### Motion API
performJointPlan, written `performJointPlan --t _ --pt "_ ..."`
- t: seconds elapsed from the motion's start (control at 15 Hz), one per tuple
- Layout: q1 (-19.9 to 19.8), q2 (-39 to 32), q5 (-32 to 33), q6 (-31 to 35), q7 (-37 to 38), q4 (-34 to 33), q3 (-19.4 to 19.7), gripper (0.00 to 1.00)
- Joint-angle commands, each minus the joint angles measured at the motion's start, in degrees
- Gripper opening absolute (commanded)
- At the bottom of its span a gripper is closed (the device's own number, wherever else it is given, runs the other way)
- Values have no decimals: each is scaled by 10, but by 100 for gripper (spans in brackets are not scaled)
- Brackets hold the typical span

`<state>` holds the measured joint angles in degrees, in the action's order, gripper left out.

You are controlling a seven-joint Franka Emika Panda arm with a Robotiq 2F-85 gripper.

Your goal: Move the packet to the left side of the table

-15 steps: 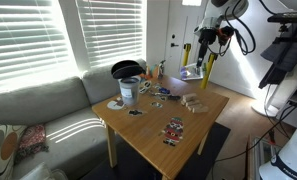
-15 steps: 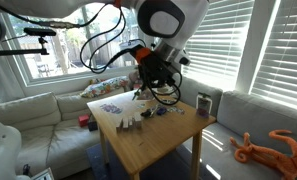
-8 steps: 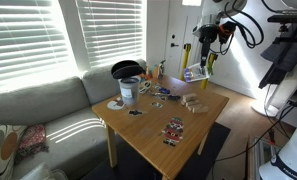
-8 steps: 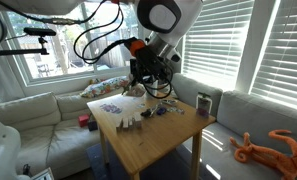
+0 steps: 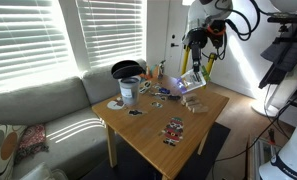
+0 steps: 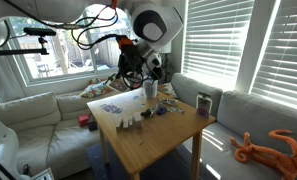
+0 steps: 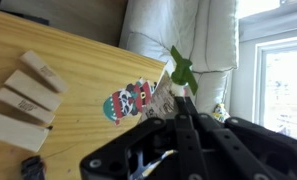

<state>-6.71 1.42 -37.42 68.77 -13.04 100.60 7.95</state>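
Evidently the packet (image 5: 174, 130) hangs clear of the surface (image 5: 146, 135), pinched in the hand (image 5: 194, 78), which hovers above the far corner. Its fingers are pressed together. The packet is thin, light and probably slick, so a pinch across one edge suits it. Pale wooden blocks (image 7: 30, 88) lie on the table.

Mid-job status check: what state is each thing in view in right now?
end effector: over the table's far side; shut on the packet.
packet: held in the gripper, off the table.
wooden blocks: lying flat, side by side.
can: upright on the table.
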Motion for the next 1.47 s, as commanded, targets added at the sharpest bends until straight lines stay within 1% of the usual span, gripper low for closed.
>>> performJointPlan --t 0.0,0.13,0.2,0.27,0.4,0.47,0.53,0.73,0.87,1.2,1.4 --pt "16 -11 -27 -21 93 20 -21 0" --pt "29 -15 32 -33 82 36 -36 0" --pt "31 -23 43 -54 71 35 -38 0" --pt "35 -26 67 -71 58 35 -44 0" --pt "43 -31 98 -85 46 36 -54 0" --pt "46 -28 106 -67 46 37 -59 0" --pt "39 -35 86 -67 54 37 -52 0" --pt "40 -38 88 -66 54 37 -54 0" --pt "39 -44 41 -39 151 46 -51 0" --pt "41 -65 -56 6 288 47 -51 0" --pt "50 -63 -105 53 374 67 -55 0"
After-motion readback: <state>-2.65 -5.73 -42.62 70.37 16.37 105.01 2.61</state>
